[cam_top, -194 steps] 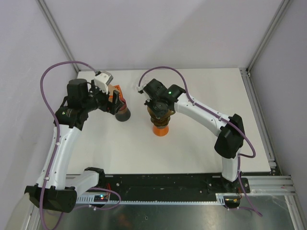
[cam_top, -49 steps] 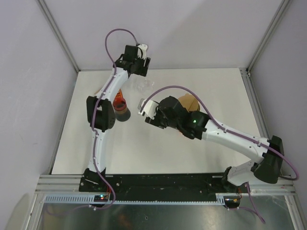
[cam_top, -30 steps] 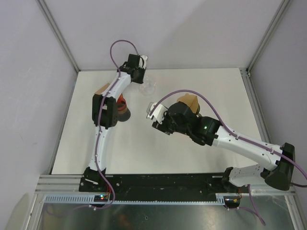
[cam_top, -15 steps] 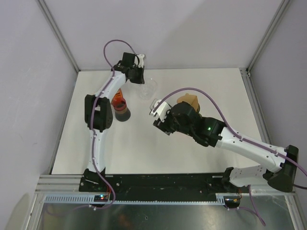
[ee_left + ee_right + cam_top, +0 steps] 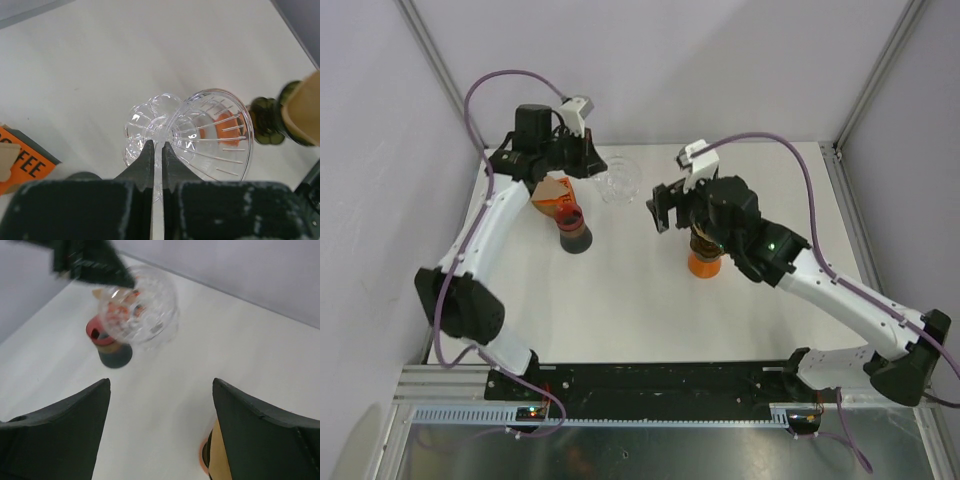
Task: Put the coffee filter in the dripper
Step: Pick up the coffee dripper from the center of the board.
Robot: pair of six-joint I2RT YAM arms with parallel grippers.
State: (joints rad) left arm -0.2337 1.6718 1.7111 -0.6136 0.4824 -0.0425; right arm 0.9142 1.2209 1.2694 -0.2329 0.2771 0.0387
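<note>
The clear ribbed dripper (image 5: 618, 184) hangs at the back of the table, and my left gripper (image 5: 590, 163) is shut on its thin handle. In the left wrist view the black fingers (image 5: 148, 159) pinch that handle, with the dripper's bowl (image 5: 212, 134) just beyond them. The brown paper coffee filter (image 5: 702, 241) sits on an orange stand (image 5: 705, 265), partly under my right arm. My right gripper (image 5: 665, 207) is open and empty, between dripper and filter. In the right wrist view the dripper (image 5: 142, 305) is ahead and the filter (image 5: 220, 460) sits at the lower right.
A dark cup with a red inside (image 5: 573, 233) stands left of centre, also seen in the right wrist view (image 5: 112, 351). An orange coffee box (image 5: 550, 192) lies behind it, its corner in the left wrist view (image 5: 22, 162). Grey walls enclose the table (image 5: 620, 300).
My left gripper has moved back and right and shut on the dripper's handle. My right gripper has opened wide and moved back.
</note>
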